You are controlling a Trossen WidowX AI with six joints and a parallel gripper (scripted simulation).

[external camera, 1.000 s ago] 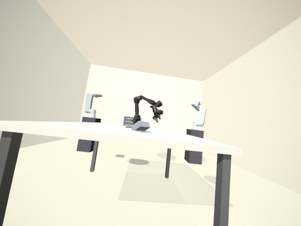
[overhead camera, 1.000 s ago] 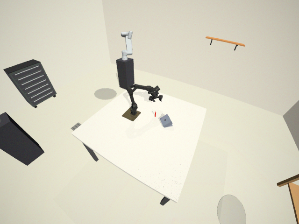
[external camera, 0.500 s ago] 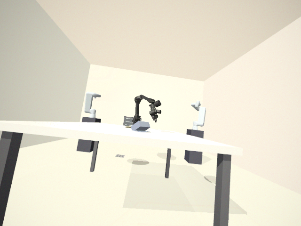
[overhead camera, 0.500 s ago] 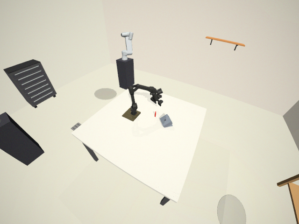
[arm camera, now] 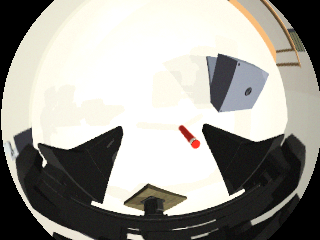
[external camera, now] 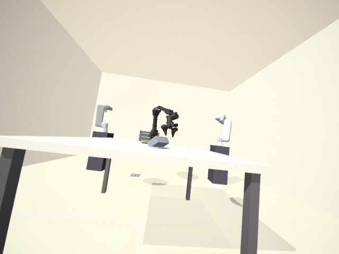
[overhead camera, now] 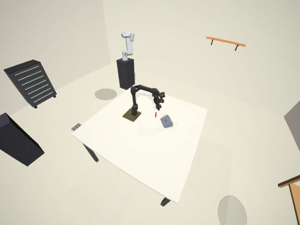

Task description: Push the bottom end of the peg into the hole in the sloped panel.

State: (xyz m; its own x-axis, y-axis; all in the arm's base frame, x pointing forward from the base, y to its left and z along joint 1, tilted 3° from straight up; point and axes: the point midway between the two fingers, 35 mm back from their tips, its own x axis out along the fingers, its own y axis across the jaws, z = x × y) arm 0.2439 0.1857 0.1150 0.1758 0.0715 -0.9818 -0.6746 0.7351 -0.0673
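One small red cylindrical peg point(overhead camera: 155, 114) stands upright on the broad white table point(overhead camera: 145, 154) in the top view, between the arm's square tan base plate point(overhead camera: 131, 115) and the grey sloped panel point(overhead camera: 167, 121), just beside the panel. The black parallel-jaw gripper point(overhead camera: 159, 105) hangs above it, tips down, slightly toward the far side of the table from the peg. The dark round hole point(overhead camera: 165, 120) shows on the panel's face.

Exterior view, from low under the table edge: the gripper point(external camera: 169, 132) hangs with its two pointed fingers spread, clear of the table top, behind the grey panel point(external camera: 158, 142). The peg is hidden here.

Wrist view: the peg point(arm camera: 190, 138) lies between the two dark fingers, nearer the one on the picture's right, its rounded top facing the lens. The jaws stand wide apart and hold nothing. The panel point(arm camera: 236, 84) sits beyond, hole point(arm camera: 248, 91) visible.

Judgement: the peg's long axis is vertical and lies almost directly under the tool, so the coming move looks like a small sideways centring, then a straight descent to straddle it.
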